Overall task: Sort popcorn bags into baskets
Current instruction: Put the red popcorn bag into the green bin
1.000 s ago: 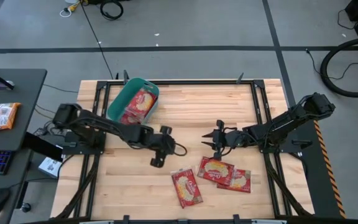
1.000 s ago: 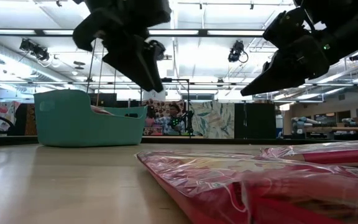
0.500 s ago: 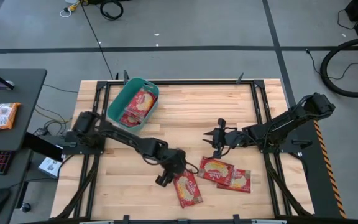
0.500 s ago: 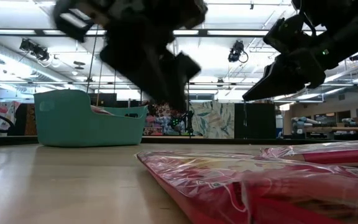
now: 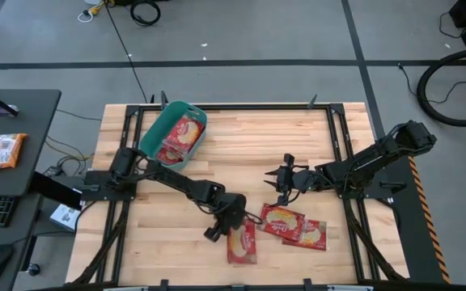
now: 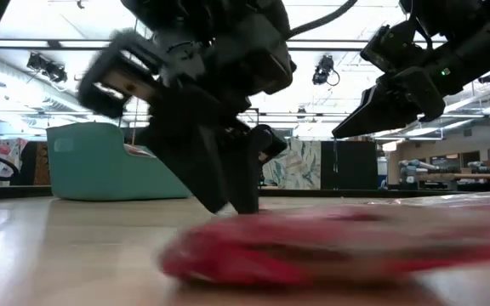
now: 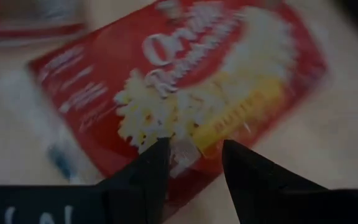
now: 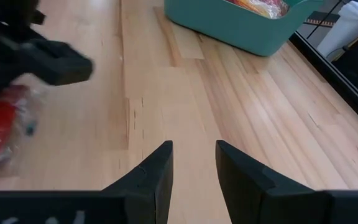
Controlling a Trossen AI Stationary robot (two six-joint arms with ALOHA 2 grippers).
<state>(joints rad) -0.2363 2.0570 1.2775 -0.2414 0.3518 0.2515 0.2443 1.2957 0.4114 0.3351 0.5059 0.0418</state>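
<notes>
Three red popcorn bags lie flat near the table's front: one (image 5: 242, 242) under my left gripper (image 5: 239, 223), and two overlapping (image 5: 281, 220) (image 5: 310, 234) to its right. My left gripper (image 7: 194, 149) is open and slants down onto the first bag (image 7: 185, 81), which is blurred in the low view (image 6: 330, 251). The teal basket (image 5: 148, 139) stands at the far left with bags (image 5: 181, 136) inside. My right gripper (image 5: 278, 179) hovers open above the table's middle, holding nothing. My left gripper has its open fingertips (image 7: 160, 149) down on the bag's printed face, by the cream panel (image 7: 185, 134) near one edge. The fingers come slanting down from the table's far left. The bag lies flat on the wood; nothing is pinched between the fingers.
Black frame rails run along the table's left (image 5: 124, 226) and right (image 5: 350, 202) sides. A dark desk (image 5: 6, 162) with snack packets and a keyboard stands left of the table. Bare wood (image 8: 166, 93) stretches between the basket and the bags.
My left gripper has swung from the table's middle toward the near right, sunk to the table and tipped steeper, landing on the nearest bag. That bag has turned about on the wood and now lies squarer to the front edge. The right arm has kept still.
</notes>
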